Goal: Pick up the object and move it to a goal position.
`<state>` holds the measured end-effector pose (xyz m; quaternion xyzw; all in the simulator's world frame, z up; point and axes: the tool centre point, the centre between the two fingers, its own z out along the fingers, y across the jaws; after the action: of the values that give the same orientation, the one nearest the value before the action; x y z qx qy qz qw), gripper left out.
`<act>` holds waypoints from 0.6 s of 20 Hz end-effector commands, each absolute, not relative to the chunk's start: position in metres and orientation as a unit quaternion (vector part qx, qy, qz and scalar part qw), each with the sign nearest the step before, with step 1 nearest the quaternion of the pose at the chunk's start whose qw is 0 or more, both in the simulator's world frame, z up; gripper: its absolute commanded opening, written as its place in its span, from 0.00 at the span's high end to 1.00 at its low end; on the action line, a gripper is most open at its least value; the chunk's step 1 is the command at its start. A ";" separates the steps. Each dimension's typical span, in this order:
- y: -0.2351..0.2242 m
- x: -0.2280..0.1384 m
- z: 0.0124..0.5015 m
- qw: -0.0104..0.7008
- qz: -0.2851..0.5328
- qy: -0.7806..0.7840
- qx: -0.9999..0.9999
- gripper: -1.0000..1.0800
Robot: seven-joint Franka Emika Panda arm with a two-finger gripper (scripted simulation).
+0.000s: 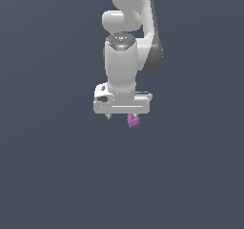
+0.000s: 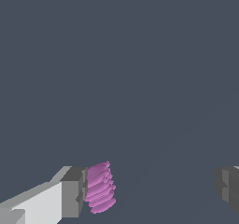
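The object is a tiny magenta-purple ridged piece, seen in the exterior view just below the white gripper, under the finger on that view's right. In the wrist view the object sits right against the inner face of one grey fingertip. The other fingertip stands far from it, with a wide gap between. The gripper is open and is not clamped on the object. I cannot tell whether the object rests on the surface or hangs on the finger.
A plain dark grey-blue surface fills both views. The white arm rises above the gripper. No other objects or goal marker show.
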<state>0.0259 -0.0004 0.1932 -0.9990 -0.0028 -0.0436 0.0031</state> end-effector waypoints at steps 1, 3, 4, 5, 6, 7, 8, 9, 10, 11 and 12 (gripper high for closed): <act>0.000 0.026 0.193 0.003 -0.044 -0.003 -0.999 0.04; -0.002 0.025 0.192 0.004 -0.043 -0.001 -0.999 0.04; -0.004 0.025 0.190 0.005 -0.041 0.001 -0.999 0.04; -0.007 0.024 0.188 0.006 -0.040 0.004 -0.999 0.04; -0.011 0.023 0.186 0.007 -0.038 0.007 -0.999 0.04; -0.015 0.022 0.183 0.009 -0.036 0.012 -0.999 0.04; -0.019 0.021 0.181 0.010 -0.034 0.016 -0.999 0.04; -0.021 0.020 0.180 0.011 -0.033 0.019 -0.999 0.04; -0.023 0.020 0.180 0.012 -0.033 0.022 -0.999 0.04; -0.024 0.020 0.180 0.012 -0.033 0.024 -0.999 0.04; -0.024 0.021 0.180 0.012 -0.033 0.024 -0.999 0.04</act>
<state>0.0204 -0.0233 0.1800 -0.9992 0.0221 -0.0329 0.0111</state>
